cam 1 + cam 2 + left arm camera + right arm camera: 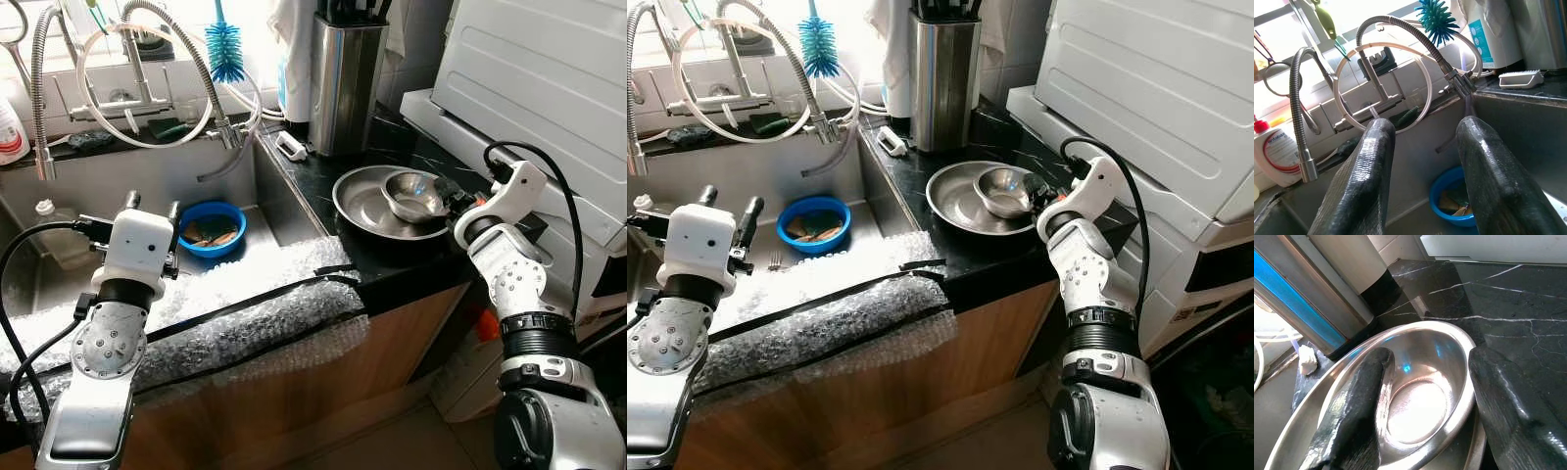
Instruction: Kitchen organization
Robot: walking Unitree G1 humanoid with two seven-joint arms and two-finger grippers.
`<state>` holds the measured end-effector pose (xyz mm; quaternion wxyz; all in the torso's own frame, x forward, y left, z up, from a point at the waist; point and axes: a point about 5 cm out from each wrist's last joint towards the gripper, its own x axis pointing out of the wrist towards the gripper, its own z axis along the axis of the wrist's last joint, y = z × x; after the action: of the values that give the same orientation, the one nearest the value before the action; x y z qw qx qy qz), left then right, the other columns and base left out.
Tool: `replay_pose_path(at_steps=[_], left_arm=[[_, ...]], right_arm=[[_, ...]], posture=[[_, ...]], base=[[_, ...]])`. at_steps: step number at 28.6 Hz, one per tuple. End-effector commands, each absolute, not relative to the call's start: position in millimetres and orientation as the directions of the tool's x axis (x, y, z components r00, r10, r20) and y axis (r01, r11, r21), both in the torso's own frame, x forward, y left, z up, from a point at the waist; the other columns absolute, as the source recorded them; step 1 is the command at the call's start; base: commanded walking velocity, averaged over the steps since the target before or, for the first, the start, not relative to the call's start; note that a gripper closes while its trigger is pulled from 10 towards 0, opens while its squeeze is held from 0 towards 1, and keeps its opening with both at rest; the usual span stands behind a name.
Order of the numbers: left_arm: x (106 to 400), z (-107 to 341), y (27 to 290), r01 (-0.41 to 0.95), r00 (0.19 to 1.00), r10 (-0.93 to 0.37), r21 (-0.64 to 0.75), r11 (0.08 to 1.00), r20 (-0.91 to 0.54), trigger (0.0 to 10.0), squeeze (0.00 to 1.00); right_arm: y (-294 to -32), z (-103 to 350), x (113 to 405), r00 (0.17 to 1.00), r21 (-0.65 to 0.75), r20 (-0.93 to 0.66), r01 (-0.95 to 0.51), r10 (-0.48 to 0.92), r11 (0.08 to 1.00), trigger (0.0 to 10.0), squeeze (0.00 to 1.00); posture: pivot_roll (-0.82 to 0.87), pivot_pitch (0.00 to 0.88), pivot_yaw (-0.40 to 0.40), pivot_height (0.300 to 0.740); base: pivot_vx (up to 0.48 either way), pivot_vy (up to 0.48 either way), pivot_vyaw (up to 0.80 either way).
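A small steel bowl (413, 194) sits inside a wider steel pan (358, 213) on the black counter right of the sink. My right gripper (451, 198) is at the bowl's right side and is open. In the right wrist view one finger (1352, 406) lies inside the bowl (1420, 406) and the other finger (1508, 401) is outside its rim. My left gripper (152, 206) hangs open over the sink, holding nothing. It points at the faucet (1381, 93), with a blue bowl (211, 230) of scraps below it.
A steel knife block (345, 83) stands behind the pan. A white appliance (549, 88) crowds the counter's right side. Bubble wrap (245, 313) covers the sink's front edge. Hoses, a blue brush (224, 49) and a soap bottle (1276, 152) line the sink's back.
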<state>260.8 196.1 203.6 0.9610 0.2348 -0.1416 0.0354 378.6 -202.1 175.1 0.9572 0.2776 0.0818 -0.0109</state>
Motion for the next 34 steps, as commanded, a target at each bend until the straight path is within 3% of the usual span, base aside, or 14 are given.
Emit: replay_pose_path(at_steps=[1, 19, 34], left_arm=[[260, 207, 193, -0.126, 0.953, -0.022, 0.463, 0.877, 0.302, 10.0, 0.0], [261, 204, 193, -0.121, 0.958, -0.024, 0.475, 0.871, 0.286, 10.0, 0.0], [262, 200, 192, -0.117, 0.963, -0.022, 0.49, 0.864, 0.27, 10.0, 0.0]], right_arm=[[-199, 178, 381, 0.985, 0.536, -0.169, 0.061, 0.036, 0.842, 10.0, 0.0], [-183, 181, 382, 0.98, 0.564, -0.151, -0.024, 0.131, 0.825, 10.0, 0.0], [-153, 181, 379, 0.951, 0.564, -0.122, -0.17, 0.286, 0.808, 10.0, 0.0]], posture=[[-0.01, 0.0, -0.053, 0.74], [0.0, 0.0, -0.056, 0.74], [0.0, 0.0, -0.06, 0.74]], base=[[0.0, 0.0, 0.0], [0.0, 0.0, 0.0], [0.0, 0.0, 0.0]])
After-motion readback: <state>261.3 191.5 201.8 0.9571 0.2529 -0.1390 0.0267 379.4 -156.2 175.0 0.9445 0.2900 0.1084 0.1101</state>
